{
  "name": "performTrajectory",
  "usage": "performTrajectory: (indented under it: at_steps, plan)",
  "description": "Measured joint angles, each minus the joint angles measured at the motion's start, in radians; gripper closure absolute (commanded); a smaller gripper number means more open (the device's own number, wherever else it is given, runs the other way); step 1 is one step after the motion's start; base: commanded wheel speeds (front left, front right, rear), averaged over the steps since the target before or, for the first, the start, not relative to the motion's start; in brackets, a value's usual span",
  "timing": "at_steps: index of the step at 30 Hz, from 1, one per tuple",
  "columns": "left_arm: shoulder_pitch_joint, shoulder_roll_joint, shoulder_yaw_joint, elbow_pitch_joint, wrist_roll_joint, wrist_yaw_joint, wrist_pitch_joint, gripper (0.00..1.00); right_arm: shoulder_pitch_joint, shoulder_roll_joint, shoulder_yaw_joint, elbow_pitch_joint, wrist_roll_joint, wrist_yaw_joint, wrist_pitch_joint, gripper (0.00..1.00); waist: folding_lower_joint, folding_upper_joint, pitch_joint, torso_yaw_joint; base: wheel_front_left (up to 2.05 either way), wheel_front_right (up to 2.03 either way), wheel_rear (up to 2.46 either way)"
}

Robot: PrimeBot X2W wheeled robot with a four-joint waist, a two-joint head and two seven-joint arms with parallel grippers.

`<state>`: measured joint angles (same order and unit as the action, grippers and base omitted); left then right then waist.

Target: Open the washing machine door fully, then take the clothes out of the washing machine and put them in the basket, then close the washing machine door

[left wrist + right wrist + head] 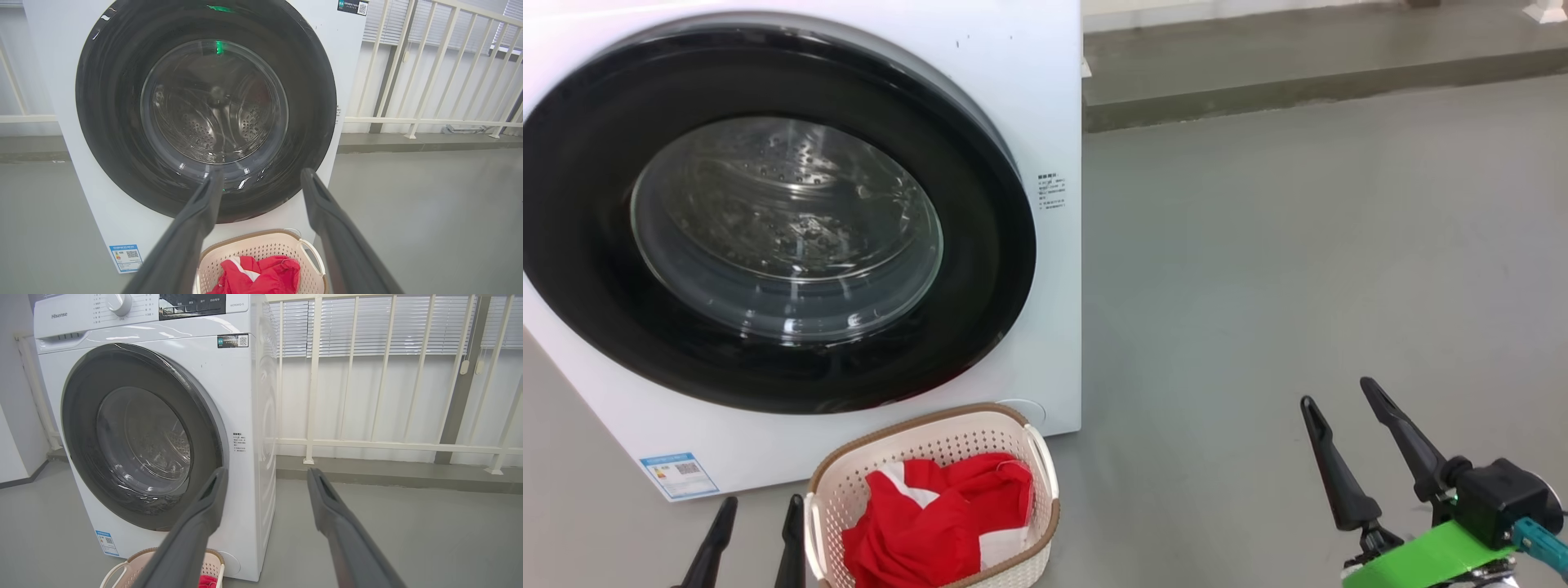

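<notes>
The washing machine [1045, 98] [347, 49] [241, 396] stands white at the left, and its black-rimmed washing machine door [768, 212] [204, 110] [139, 437] lies flat against the front, with a bare steel drum behind the glass. On the floor before it sits the basket [931, 437] [261, 245] [135, 561], holding the red and white clothes [939, 523] [261, 275] [207, 581]. My left gripper [760, 510] [261, 175] is open beside the basket's left side, empty. Out over bare floor at the lower right, my right gripper [1339, 392] [265, 473] is open and empty.
Grey floor [1298, 245] spreads to the right of the machine. A low concrete step [1298, 90] runs along the back, with a white railing [367, 445] and blinds behind it. A wall [16, 428] flanks the machine's left.
</notes>
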<state>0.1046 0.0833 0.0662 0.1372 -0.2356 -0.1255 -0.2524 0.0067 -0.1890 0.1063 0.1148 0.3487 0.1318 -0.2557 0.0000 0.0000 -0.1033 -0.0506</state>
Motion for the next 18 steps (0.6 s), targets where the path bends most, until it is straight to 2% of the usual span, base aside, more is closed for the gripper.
performTrajectory:
  at_steps: [12, 13, 18]
  plan:
    - [0.023, 0.0, -0.007, -0.03, 0.034, 0.0, 0.0, 0.0, 0.033, 0.013, -0.026, -0.019, -0.023, 0.0, 0.0, 0.0, 0.0, 0.0001, -0.012, 0.009, 0.0, 0.0, 0.0]
    - [0.022, -0.003, -0.007, -0.024, 0.035, 0.001, 0.001, 1.0, 0.033, 0.014, -0.025, -0.011, -0.025, 0.0, 0.0, 1.0, 0.0, 0.0, -0.012, 0.009, 0.0, 0.0, 0.0]
    - [0.025, -0.022, -0.014, 0.046, 0.033, 0.002, 0.006, 1.0, 0.071, 0.044, -0.021, 0.055, -0.025, 0.0, 0.0, 1.0, 0.0, 0.0, -0.012, 0.009, 0.0, 0.0, 0.0]
